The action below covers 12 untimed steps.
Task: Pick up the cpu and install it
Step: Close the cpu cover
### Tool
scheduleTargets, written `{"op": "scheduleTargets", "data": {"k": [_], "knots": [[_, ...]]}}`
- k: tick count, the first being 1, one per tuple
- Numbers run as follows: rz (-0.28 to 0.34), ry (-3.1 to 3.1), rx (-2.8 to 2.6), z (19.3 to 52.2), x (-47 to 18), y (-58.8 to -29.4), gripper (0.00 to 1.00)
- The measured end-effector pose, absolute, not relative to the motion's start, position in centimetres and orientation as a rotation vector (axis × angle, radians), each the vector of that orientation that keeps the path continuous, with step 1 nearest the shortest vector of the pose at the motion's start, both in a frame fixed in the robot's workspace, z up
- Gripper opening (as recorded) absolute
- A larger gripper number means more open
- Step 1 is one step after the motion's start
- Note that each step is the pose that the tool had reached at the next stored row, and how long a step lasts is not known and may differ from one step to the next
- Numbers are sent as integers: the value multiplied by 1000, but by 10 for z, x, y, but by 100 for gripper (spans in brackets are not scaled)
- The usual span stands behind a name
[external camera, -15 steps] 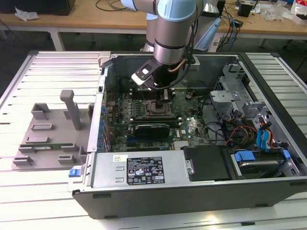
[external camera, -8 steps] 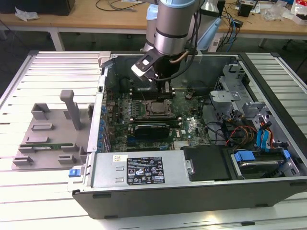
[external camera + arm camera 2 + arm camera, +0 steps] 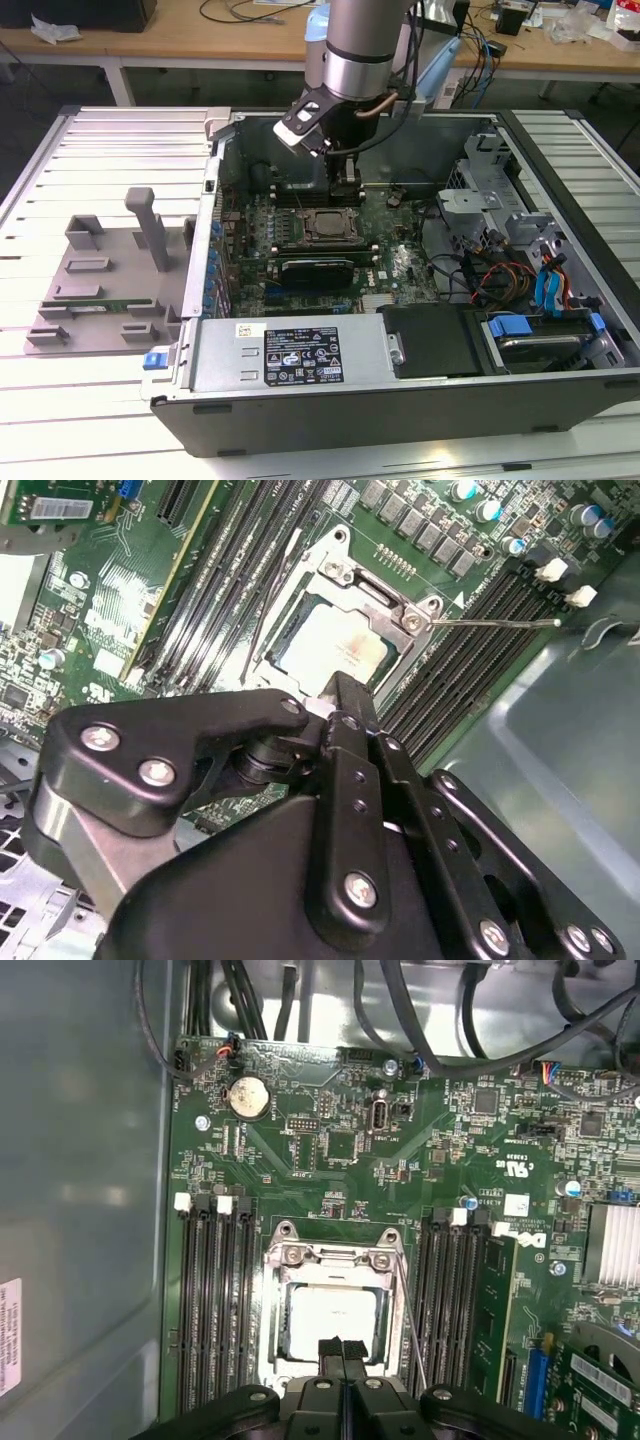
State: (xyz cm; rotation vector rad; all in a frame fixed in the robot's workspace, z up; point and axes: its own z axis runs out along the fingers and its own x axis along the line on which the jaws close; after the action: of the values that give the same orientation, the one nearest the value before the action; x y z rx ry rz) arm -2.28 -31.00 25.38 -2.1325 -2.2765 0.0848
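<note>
Electronics lab or robot workshop.
An open computer case, its motherboard bare, lies on a slatted white table under a robot arm. Behind stand wooden workbenches with loose cables. A grey fixture tray rests beside the case, on the exterior view's left.

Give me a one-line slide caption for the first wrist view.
Hand over the cpu lying in its socket frame, between memory slots on the green motherboard.

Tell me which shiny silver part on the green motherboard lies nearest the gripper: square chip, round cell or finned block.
The square silver cpu in the socket frame, right at the gripper; the round cell and finned block lie farther.
</note>
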Motion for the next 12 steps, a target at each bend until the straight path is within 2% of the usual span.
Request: {"op": "scheduleTargets", "data": {"k": [12], "knots": [[85, -2276, -2132, 267, -23, -310, 11]]}}
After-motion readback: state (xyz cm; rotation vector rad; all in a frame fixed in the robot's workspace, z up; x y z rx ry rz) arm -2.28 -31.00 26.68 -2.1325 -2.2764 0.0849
